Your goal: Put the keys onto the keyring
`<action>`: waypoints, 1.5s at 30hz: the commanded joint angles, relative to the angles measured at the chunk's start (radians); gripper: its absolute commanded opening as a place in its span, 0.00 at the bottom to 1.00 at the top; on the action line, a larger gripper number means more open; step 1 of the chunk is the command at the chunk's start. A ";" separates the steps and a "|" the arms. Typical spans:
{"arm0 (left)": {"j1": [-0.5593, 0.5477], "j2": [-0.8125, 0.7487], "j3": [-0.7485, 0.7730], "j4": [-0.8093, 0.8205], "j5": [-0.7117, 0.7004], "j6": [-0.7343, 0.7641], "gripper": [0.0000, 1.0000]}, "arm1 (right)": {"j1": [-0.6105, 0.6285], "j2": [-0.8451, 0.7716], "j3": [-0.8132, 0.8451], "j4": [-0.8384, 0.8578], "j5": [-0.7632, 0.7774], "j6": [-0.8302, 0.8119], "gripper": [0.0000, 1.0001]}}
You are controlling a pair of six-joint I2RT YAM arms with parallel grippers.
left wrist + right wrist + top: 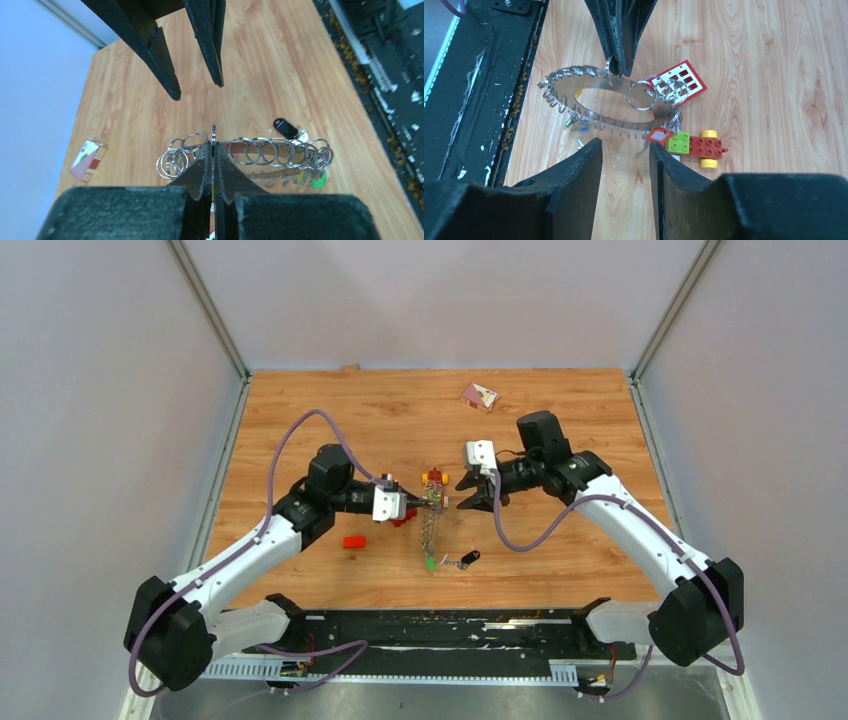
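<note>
The keyring is a thin metal band with toothed edges and several small split rings. My left gripper is shut on its upper edge and holds it upright; the left wrist view shows the fingertips pinched on the band. A black-headed key lies on the table beyond it. Green and yellow heads hang at the ring's low end. My right gripper is open and empty, facing the ring a short way off, with its jaws only partly apart.
A red-and-yellow toy car with a green brick sits by the far end of the ring. A red window piece lies left of the ring. A loose red brick is left of it. A pink card lies at the far edge.
</note>
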 commanded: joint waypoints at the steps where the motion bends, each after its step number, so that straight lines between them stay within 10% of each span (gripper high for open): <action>1: 0.017 -0.032 -0.064 0.370 0.114 -0.314 0.00 | 0.024 -0.044 -0.003 0.064 -0.046 0.037 0.39; 16: 0.019 0.045 -0.195 1.058 0.057 -0.937 0.00 | 0.084 -0.082 0.006 0.126 0.001 0.113 0.36; 45: 0.019 0.110 -0.209 1.092 0.035 -1.003 0.00 | 0.084 -0.081 0.096 0.105 -0.019 0.192 0.31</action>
